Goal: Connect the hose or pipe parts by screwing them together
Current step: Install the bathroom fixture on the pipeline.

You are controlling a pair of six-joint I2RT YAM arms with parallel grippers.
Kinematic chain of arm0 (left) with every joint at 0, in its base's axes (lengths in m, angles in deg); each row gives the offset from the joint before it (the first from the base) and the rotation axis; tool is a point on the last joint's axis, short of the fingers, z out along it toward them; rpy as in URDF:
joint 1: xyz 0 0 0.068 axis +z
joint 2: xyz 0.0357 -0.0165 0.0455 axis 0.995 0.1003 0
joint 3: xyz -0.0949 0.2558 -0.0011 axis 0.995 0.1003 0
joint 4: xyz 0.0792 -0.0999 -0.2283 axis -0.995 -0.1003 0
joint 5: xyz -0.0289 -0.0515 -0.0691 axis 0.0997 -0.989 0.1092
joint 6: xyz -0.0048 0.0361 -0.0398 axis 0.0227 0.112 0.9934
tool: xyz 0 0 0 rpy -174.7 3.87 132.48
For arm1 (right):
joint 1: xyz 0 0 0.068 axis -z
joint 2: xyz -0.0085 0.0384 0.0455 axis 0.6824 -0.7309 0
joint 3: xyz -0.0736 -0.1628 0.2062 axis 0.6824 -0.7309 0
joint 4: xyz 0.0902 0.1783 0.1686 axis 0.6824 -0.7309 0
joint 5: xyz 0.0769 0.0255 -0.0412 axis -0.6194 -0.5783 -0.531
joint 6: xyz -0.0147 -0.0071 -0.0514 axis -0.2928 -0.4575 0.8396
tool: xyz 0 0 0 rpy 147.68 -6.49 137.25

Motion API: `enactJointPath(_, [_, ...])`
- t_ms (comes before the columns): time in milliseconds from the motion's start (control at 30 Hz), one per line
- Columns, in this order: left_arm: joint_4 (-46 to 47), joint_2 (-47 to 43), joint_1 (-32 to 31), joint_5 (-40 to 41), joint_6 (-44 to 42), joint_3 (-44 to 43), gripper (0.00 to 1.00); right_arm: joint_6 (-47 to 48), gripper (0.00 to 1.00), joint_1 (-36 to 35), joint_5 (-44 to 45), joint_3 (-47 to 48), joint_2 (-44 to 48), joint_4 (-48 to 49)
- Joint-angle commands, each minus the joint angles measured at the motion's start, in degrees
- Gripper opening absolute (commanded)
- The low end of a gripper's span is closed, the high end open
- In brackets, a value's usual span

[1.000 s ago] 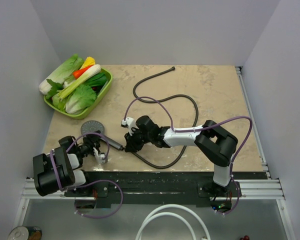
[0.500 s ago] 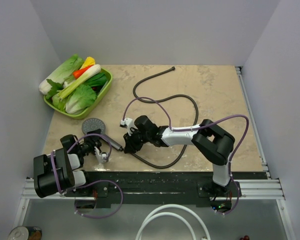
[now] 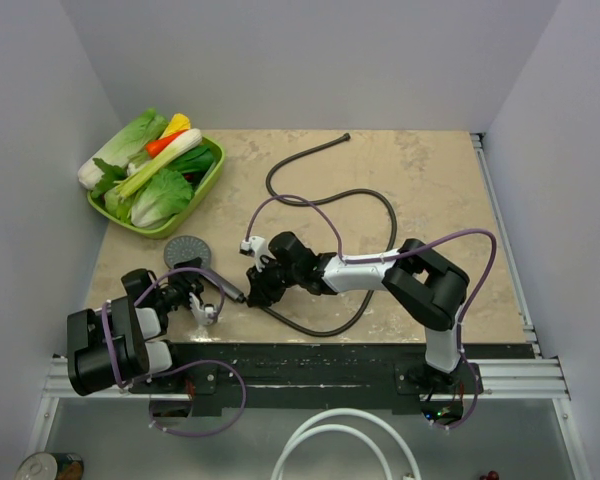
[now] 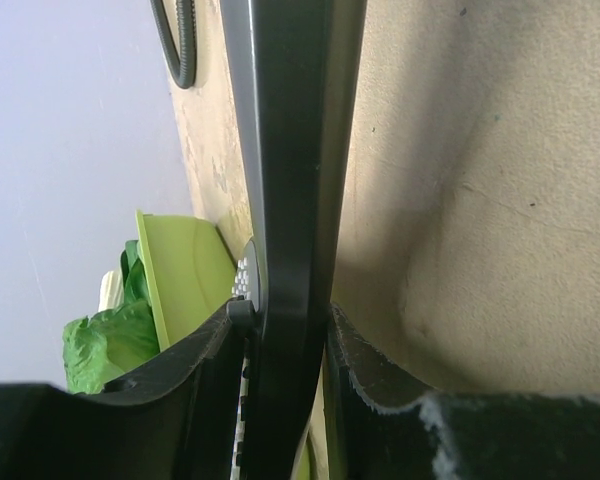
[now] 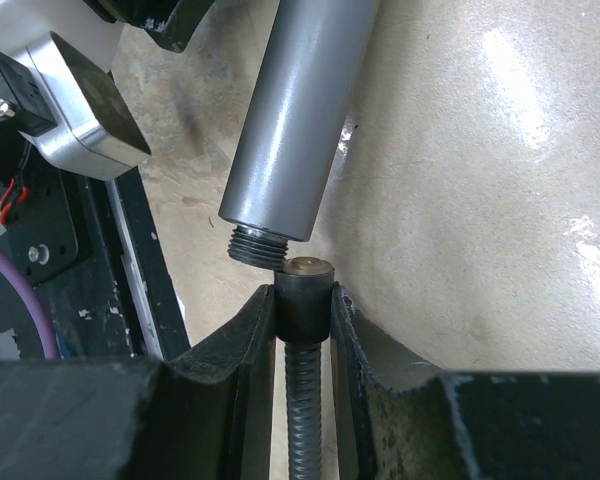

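Two claws are lining up the hose nut (image 5: 306, 283) with the shower-head handle (image 5: 300, 110) near the counter's (image 3: 430, 170) near-left corner.
The left claw (image 3: 193, 300) is clamping the grey handle so its threaded end (image 5: 255, 245) is facing the right claw (image 5: 302, 300), which is pinching the dark nut and presenting it end-on. Nut and thread are almost touching but sitting slightly off-axis, so I judge that screwing is not yet beginning. The handle is looking smooth and matte, with its disc (image 3: 186, 250) lying toward the green vegetable tray (image 3: 208, 180). The ribbed brown hose (image 3: 388, 215) is trailing in loops toward the far edge.
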Motion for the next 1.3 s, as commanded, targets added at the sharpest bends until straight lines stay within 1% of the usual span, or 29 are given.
enactJointPath(0, [3.7, -0.8, -0.6, 0.7, -41.9, 17.4, 0.0, -1.4, 0.21, -0.5, -0.9, 1.7, 2.2, 4.1])
enactJointPath(267, [4.0, -0.8, -0.6, 3.2, -41.8, 17.3, 0.0, -0.4, 0.21, -0.9, -1.2, -1.4, 4.5, 2.9])
enactJointPath(567, [3.2, -1.2, -0.6, 4.1, -41.6, 17.3, 0.0, -1.7, 0.21, -1.7, -1.0, -2.2, 3.6, 4.6])
enactJointPath(900, [1.5, -2.8, -0.6, 3.3, -41.7, 17.2, 0.0, -0.9, 0.2, -1.7, 0.0, 1.9, 0.1, 3.4])
enactJointPath(1267, [0.2, -3.5, -0.6, 2.5, -41.7, 17.1, 0.0, -0.8, 0.2, -1.6, 2.2, 3.3, -2.2, 4.2])
